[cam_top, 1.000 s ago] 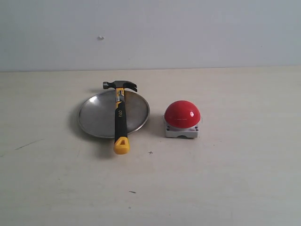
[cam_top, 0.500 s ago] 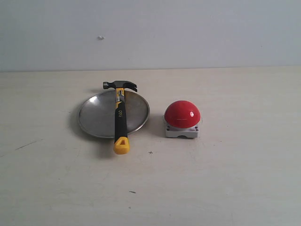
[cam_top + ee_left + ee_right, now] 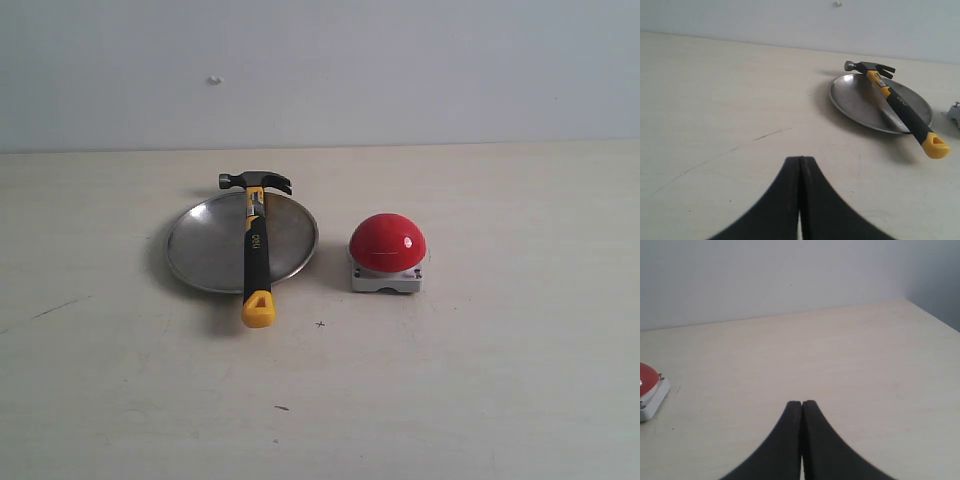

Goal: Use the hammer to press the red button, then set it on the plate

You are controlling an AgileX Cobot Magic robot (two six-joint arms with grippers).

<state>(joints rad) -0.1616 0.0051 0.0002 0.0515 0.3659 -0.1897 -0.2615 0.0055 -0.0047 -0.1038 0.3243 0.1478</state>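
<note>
The hammer [image 3: 255, 245] lies across the silver plate [image 3: 205, 245], its dark head past the far rim and its yellow butt end overhanging the near rim. The red button [image 3: 387, 243] on its grey-white base stands just right of the plate. In the left wrist view the hammer [image 3: 900, 107] rests on the plate [image 3: 855, 100], well away from my left gripper [image 3: 801, 159], which is shut and holds nothing. My right gripper [image 3: 802, 402] is shut and holds nothing, with the red button [image 3: 646, 377] at the view's edge. Neither gripper shows in the exterior view.
A pale wooden table [image 3: 480, 380] with a few dark scratches and specks carries everything. A plain light wall [image 3: 400, 70] stands behind the table's far edge. The table's right edge shows in the right wrist view.
</note>
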